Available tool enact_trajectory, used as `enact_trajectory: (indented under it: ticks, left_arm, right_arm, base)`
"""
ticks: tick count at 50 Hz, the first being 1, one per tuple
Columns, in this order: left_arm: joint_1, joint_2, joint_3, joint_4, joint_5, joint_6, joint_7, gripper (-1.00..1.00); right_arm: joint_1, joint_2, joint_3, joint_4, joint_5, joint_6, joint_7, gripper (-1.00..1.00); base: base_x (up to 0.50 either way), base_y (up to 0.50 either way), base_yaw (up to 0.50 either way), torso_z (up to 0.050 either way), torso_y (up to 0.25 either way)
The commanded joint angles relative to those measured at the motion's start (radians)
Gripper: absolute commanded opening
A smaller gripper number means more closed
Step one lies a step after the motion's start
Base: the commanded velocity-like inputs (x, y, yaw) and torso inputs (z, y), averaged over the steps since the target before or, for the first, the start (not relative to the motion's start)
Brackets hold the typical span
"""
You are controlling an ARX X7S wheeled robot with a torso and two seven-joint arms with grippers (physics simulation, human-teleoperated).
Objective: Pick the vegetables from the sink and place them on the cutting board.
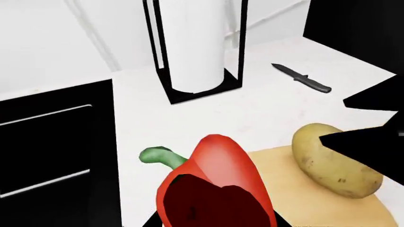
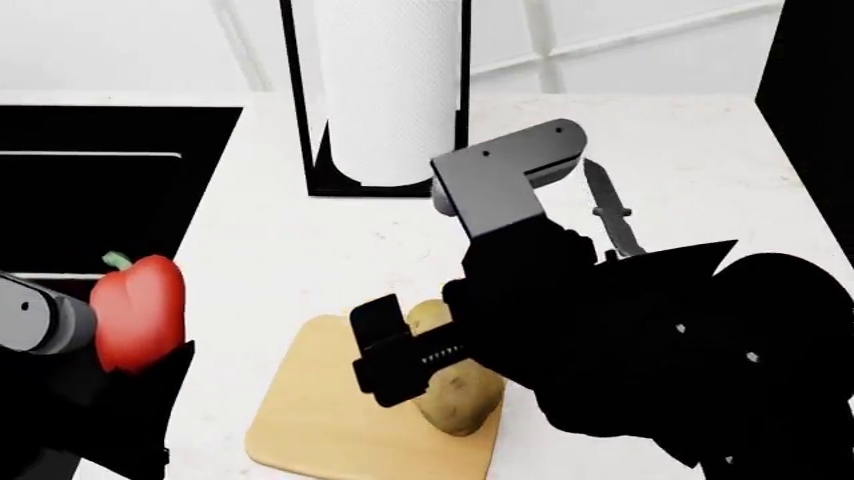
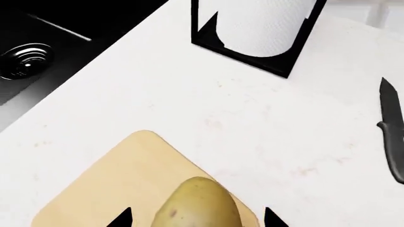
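Observation:
My left gripper (image 1: 218, 222) is shut on the red bell pepper (image 1: 215, 184), green stem out to the side. In the head view the pepper (image 2: 136, 310) hangs above the counter's edge by the sink (image 2: 80, 200), left of the cutting board (image 2: 327, 420). The tan potato (image 2: 457, 395) lies on the board's right part. My right gripper (image 3: 196, 221) is open around the potato (image 3: 198, 203), with a gap between each fingertip and its skin. The sink's drain (image 3: 25, 59) shows in the right wrist view.
A paper towel roll in a black frame (image 2: 387, 90) stands at the back of the white counter. A black-handled knife (image 2: 607, 215) lies right of it, behind my right arm. A dark wall (image 2: 814, 120) closes the far right.

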Motion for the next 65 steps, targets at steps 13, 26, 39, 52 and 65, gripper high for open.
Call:
enact_trajectory:
  ticks: [13,26,39,52,65]
  left_arm:
    - [-0.112,0.156,0.177,-0.064,0.038,-0.026,0.034,-1.00]
    - [-0.181,0.245,0.326,-0.223,0.202,-0.030,0.159,-1.00]
    - [-0.227,0.280,0.407,-0.329,0.271,-0.037,0.206,-1.00]
    - [-0.227,0.294,0.451,-0.354,0.297,-0.035,0.216,-1.00]
    - [-0.231,0.300,0.432,-0.326,0.226,-0.067,0.166,1.00]
  right_arm:
    - [0.157,-0.008,0.145,-0.124,0.139,0.037,0.178,1.00]
    - [0.131,0.028,0.211,-0.199,0.240,0.027,0.256,1.00]
    - [0.119,0.058,0.239,-0.206,0.328,0.028,0.324,1.00]
    - [0.111,0.072,0.216,-0.200,0.346,0.008,0.326,1.00]
    - [0.102,0.087,0.204,-0.201,0.380,-0.004,0.343,1.00]
  base:
    - [0.00,0.00,0.00,0.000,0.000]
    - [0.00,0.00,0.00,0.000,0.000]
    - [0.00,0.00,0.00,0.000,0.000]
    - [0.00,0.00,0.00,0.000,0.000]
    - [0.00,0.00,0.00,0.000,0.001]
